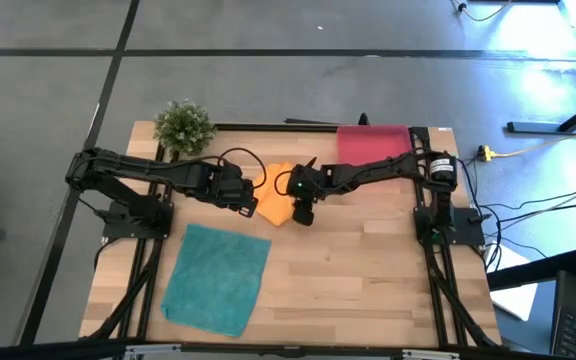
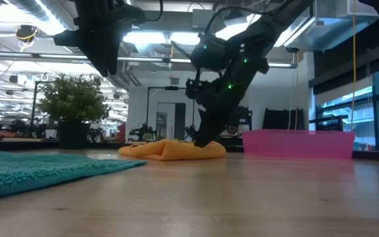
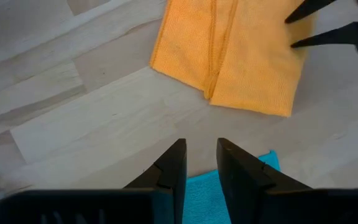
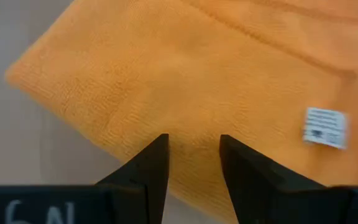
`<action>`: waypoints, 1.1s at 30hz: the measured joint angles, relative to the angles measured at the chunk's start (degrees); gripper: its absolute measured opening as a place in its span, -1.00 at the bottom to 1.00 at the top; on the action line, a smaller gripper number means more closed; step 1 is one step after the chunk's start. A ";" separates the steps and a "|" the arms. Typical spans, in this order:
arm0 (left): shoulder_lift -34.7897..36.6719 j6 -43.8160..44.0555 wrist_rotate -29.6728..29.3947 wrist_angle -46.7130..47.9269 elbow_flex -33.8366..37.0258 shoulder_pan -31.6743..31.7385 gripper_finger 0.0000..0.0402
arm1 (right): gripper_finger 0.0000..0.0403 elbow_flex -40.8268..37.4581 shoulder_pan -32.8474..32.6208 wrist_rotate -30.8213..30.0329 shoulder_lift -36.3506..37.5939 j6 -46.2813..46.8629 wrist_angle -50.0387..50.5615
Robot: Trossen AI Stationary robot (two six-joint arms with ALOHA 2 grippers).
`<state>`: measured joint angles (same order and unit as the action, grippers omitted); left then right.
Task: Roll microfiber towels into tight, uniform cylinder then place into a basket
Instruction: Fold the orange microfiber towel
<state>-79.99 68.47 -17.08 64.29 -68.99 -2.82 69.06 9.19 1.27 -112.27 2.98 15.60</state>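
The right hand [image 1: 302, 214], fingers slightly parted, rests on the folded orange towel [image 1: 276, 197] near the counter's [image 1: 368, 270] far-middle, the left hand [image 1: 246, 203] parted and empty beside it, bare wood toward the near right corner.

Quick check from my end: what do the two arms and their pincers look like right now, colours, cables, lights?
Both arms are black and jointed. The left pincer and right pincer each have two flat, tapered black fingers. Black cables loop along the arms, and small green lights glow on the right arm's wrist.
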 joint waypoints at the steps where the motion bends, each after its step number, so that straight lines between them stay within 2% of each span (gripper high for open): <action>1: 0.00 0.00 0.00 0.00 0.00 -0.01 -0.61 | -0.28 0.00 0.05 1.48 -0.17 0.02 0.41; 4: 0.00 -0.04 0.00 0.04 0.00 -0.01 -0.61 | -0.28 -0.02 -0.05 7.52 -0.35 2.74 -0.41; 8: 0.01 -0.07 0.04 0.41 0.00 0.01 -0.61 | -0.28 -0.02 -0.09 15.49 -0.47 12.03 -1.86; 12: 0.00 -0.11 0.07 1.25 0.00 0.01 -0.61 | -0.28 -0.02 -0.08 17.16 -0.78 14.47 -4.02; 14: 0.02 -0.47 0.10 1.31 0.00 0.01 -0.61 | -0.28 0.00 -0.08 16.14 -0.08 13.47 -4.04; 19: 0.02 -1.62 0.49 1.29 0.00 -0.01 -0.61 | -0.28 0.05 1.23 6.48 3.17 12.46 -3.87; 25: 0.00 -1.64 0.50 1.29 0.00 -0.01 -0.61 | -0.28 0.13 3.97 -4.50 2.12 10.49 -2.66; 33: 0.02 -1.60 0.88 1.27 0.00 0.01 -0.61 | -0.28 0.02 5.86 -3.44 -0.58 11.70 2.22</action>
<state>-79.96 66.87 -16.20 65.56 -68.99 -2.81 69.08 15.05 -2.17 -112.84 14.68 17.82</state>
